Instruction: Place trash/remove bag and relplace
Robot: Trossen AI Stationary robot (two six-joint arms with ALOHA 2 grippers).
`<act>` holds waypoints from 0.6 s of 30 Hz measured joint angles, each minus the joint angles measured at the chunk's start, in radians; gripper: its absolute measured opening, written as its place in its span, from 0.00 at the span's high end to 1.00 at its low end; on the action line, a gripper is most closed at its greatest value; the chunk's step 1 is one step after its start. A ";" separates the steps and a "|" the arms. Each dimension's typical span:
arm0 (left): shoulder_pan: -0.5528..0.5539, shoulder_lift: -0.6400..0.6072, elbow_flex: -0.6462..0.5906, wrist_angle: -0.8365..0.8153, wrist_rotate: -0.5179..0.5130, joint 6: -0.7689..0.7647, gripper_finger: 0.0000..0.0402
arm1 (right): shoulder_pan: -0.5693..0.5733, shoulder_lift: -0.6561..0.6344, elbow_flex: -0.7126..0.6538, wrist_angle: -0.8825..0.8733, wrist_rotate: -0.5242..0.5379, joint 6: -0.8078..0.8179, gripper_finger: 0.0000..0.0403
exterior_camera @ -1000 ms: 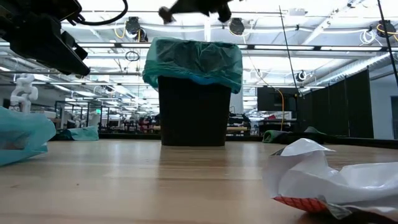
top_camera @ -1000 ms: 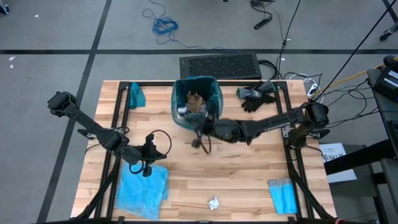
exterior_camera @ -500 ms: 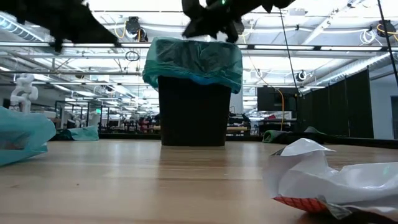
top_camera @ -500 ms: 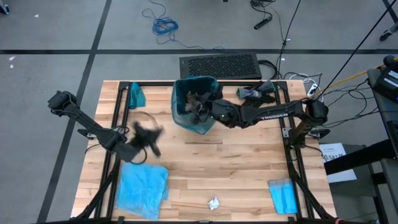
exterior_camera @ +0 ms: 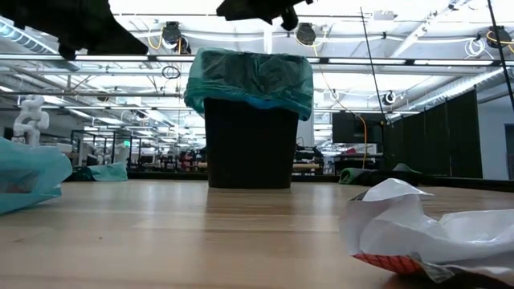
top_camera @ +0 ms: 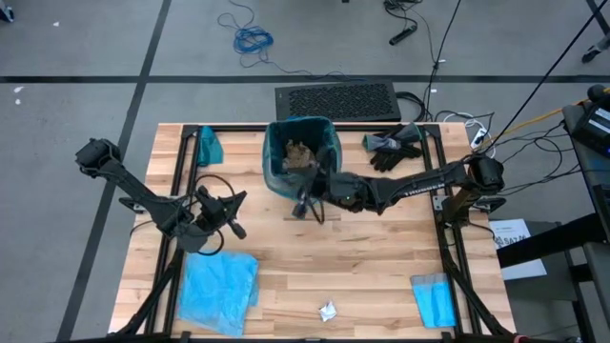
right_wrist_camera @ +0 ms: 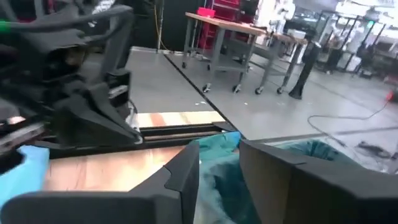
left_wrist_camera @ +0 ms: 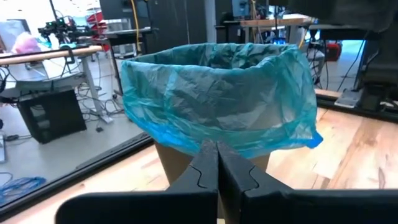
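High view only: trash point(top_camera: 301, 155) inside bag point(top_camera: 329, 143)

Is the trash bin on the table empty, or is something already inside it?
Not empty. The high view shows brown crumpled paper lying inside the bin's teal liner.

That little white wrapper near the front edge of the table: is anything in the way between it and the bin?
Nothing visible on the table. Between the wrapper and the bin lies bare wood. The right claw hangs above that stretch, just in front of the bin, off the table; the left claw is off to the side, shut.
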 joint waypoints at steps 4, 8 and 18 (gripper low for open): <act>0.000 0.000 0.000 0.001 0.015 0.000 1.00 | 0.018 -0.004 0.000 -0.039 0.048 0.021 0.72; 0.000 0.000 0.000 0.000 0.054 0.017 1.00 | 0.114 -0.028 0.001 -0.232 -0.044 0.154 0.72; 0.000 0.000 0.000 0.001 0.156 0.032 1.00 | 0.432 0.013 -0.026 -0.713 -0.107 0.597 0.72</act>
